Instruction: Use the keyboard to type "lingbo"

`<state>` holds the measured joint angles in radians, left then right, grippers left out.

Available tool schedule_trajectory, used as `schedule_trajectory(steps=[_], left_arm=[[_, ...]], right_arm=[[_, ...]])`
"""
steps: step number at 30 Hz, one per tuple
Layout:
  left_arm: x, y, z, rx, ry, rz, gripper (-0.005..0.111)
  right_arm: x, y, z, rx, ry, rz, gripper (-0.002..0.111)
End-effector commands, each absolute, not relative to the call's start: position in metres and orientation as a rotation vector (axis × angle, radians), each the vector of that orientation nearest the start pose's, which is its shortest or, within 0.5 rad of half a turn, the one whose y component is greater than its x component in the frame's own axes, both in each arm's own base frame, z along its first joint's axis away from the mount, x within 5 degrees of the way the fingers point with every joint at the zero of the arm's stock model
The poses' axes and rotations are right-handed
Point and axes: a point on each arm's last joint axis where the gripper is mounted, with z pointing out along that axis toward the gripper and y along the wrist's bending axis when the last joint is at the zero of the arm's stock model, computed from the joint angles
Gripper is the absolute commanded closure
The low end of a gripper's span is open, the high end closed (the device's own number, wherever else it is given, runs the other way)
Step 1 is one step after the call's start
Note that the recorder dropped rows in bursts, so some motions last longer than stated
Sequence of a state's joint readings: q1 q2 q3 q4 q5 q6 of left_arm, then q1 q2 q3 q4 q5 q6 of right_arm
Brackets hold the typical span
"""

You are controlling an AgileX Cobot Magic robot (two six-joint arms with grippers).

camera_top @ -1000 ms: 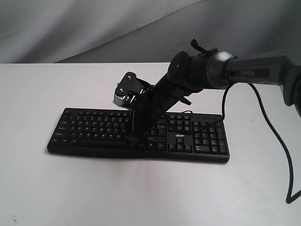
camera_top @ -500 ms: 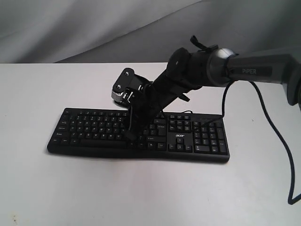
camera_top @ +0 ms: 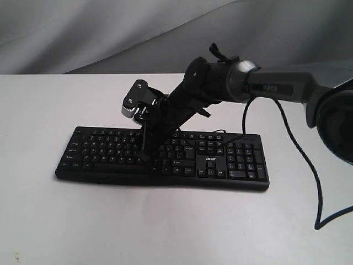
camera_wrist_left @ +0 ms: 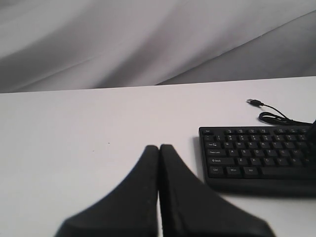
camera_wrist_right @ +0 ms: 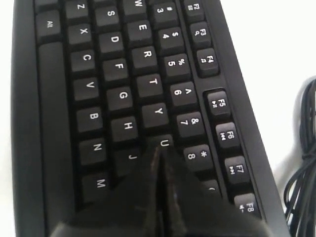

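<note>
Keyboard point(camera_top: 105, 149) lies flat on the white table point(camera_top: 44, 221), long side across the ext view, num pad point(camera_top: 242, 160) at its right end. Right gripper point(camera_top: 144, 157) reaches in from the right, arm slanting down onto the letter block approx mid-keyboard. Its fingers are pressed together w/ nothing btwn them, tips at or just above the keycaps; can't tell if they touch. In the right wrist view the closed right gripper point(camera_wrist_right: 158, 150) sits right by U and J, w/ Y, H, 7 and 8 close around. The key directly under the tips is hidden by the fingers. The keyboard point(camera_wrist_right: 98, 74) fills that view, F-row along one long edge, and a black cable point(camera_wrist_right: 301, 177) lies on the table just past that edge. Left gripper point(camera_wrist_left: 159, 148) is also closed, fingers flush, holding nothing, over bare table; not seen in the ext view. From it the keyboard point(camera_wrist_left: 247, 153) is ahead & off to one side, clearly apart from the tips, nearest corner being the Ctrl/Win/Alt end. A thin USB cable point(camera_wrist_left: 276, 117) loops on the table beyond the keyboard's back edge, plug point(camera_wrist_left: 254, 102) lying loose. Grey cloth point(camera_top: 110, 33) backs the scene.
</note>
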<state>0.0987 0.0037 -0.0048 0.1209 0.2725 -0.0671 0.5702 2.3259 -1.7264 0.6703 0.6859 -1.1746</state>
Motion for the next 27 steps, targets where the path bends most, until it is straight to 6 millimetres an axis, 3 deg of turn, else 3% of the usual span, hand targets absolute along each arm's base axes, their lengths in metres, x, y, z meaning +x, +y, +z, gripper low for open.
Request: schedule_trajectory(steps=[1, 18, 24, 27], left_arm=[[0.054, 0.008, 0.189, -0.071, 1.748, 0.132, 0.106], [0.054, 0.008, 0.189, -0.071, 1.748, 0.132, 0.106], [0.054, 0.008, 0.189, -0.071, 1.748, 0.132, 0.106], [0.054, 0.008, 0.189, -0.071, 1.748, 0.132, 0.106]], right_arm=[[0.395, 0.295, 0.127, -1.563, 2.075, 0.513, 0.108], [0.397, 0.294, 0.123, -1.562, 2.071, 0.487, 0.108], [0.397, 0.293, 0.112, -1.568, 2.093, 0.492, 0.108], [0.395, 0.294, 0.127, -1.580, 2.069, 0.498, 0.108]])
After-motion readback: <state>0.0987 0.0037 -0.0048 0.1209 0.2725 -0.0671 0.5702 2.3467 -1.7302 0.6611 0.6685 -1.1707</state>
